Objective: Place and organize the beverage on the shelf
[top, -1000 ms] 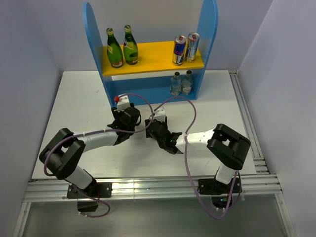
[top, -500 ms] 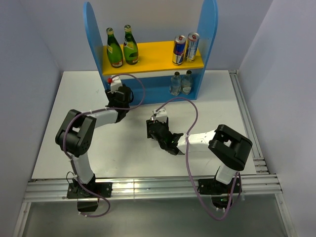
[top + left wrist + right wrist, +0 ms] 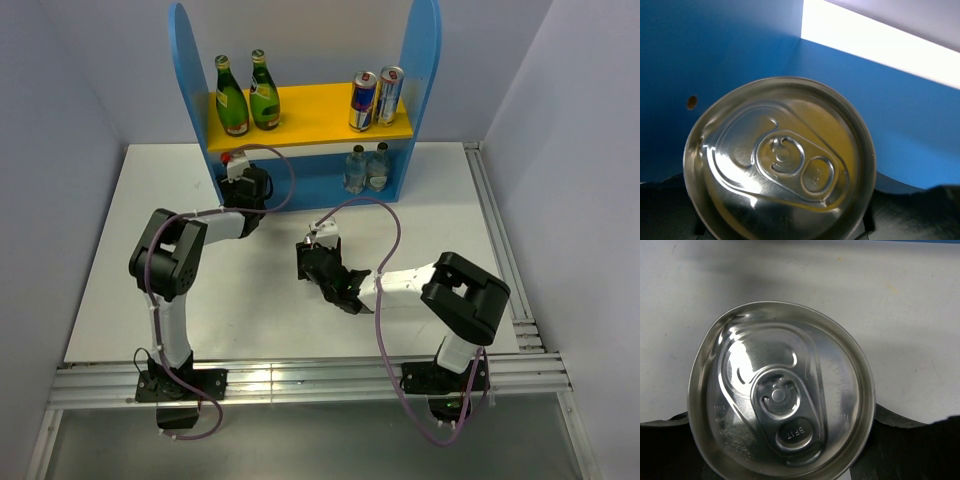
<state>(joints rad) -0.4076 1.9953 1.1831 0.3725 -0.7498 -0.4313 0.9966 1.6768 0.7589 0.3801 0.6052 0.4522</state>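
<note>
The left gripper (image 3: pixel 238 172) is clamped on a can (image 3: pixel 780 162) at the lower level of the shelf (image 3: pixel 186 70) (left end, blue back close behind). The right gripper (image 3: pixel 318 262) grips a second can (image 3: pixel 781 392) over the white tabletop (image 3: pixel 450 210), apart from the shelf.

Camera layout: one overhead view, two wrist close-ups.
The top external camera looks down and forward from above the near edge of the table (image 3: pixel 450 200) toward the shelf (image 3: pixel 310 112). The left wrist camera sits very near the left can (image 3: pixel 780 160), sharing the shelf's blue panels. The right wrist camera sits very near the right can (image 3: pixel 781 390), sharing the white tabletop.
</note>
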